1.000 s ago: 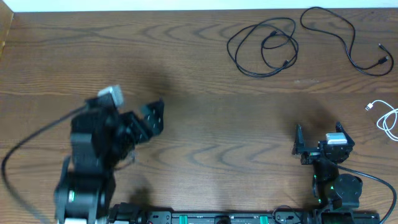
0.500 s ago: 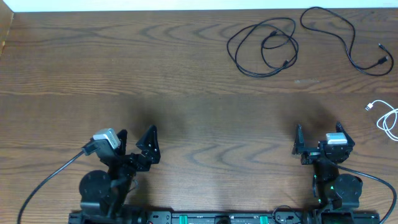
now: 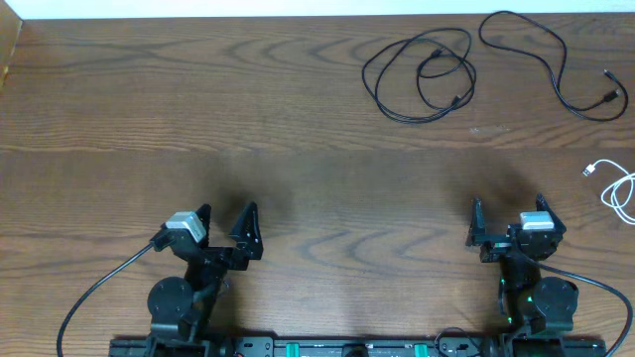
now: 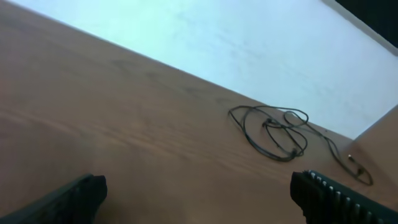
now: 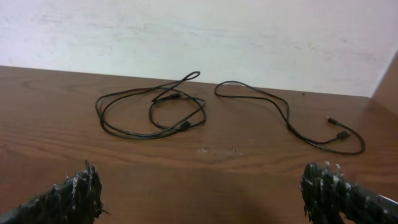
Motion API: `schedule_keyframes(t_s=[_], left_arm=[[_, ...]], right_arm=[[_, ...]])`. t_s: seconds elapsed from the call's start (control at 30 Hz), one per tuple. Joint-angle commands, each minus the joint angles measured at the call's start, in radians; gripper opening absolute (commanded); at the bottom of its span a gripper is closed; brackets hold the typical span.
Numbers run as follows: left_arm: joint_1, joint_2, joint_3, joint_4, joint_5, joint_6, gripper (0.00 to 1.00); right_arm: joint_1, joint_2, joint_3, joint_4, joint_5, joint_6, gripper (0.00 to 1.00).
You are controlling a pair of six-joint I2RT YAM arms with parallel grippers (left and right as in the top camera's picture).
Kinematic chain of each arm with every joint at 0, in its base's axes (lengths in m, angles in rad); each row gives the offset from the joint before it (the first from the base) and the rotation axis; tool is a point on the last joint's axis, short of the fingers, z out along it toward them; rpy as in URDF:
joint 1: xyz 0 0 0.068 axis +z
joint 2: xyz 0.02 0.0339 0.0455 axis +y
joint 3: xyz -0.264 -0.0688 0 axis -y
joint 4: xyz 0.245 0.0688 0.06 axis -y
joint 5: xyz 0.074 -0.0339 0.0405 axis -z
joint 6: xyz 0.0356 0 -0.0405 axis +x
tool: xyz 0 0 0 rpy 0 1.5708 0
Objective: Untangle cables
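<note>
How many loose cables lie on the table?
3: coiled black cable, far right-centre; second black cable, far right corner; white cable, right edge, partly out of frame.

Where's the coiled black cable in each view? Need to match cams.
Overhead: coiled black cable sits upper right of centre, near the top of the picture.
Left wrist: coiled black cable sits right of centre, mid-height.
Right wrist: coiled black cable sits left of centre, mid-height.
Shared landmark: the winding black cable lies just to its right in every view.
</note>
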Motion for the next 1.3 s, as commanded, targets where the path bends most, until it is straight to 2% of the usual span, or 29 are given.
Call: schedule_keyframes(t_s=[0.0, 0.23, 0.47, 0.77, 1.27], left_arm=[[-0.003, -0.013, -0.014, 0.013, -0.015, 0.095, 1.0], [-0.003, -0.013, -0.05, 0.024, -0.101, 0.131, 1.0], [-0.003, -0.013, -0.142, 0.148, -0.11, 0.169, 1.0], [-0.01, -0.013, -0.14, 0.113, -0.057, 0.401, 1.0], [-0.01, -0.013, -0.14, 0.113, -0.088, 0.415, 1.0]], right_arm=[[0.005, -0.007, -0.002, -0.005, 0.011, 0.002, 0.99], [0.005, -0.007, -0.002, -0.004, 0.011, 0.002, 0.99], [0.005, -0.007, -0.002, -0.005, 0.011, 0.002, 0.99], [0.005, -0.007, -0.002, -0.005, 0.011, 0.002, 0.99], [0.005, -0.007, -0.002, -0.005, 0.011, 0.002, 0.99]])
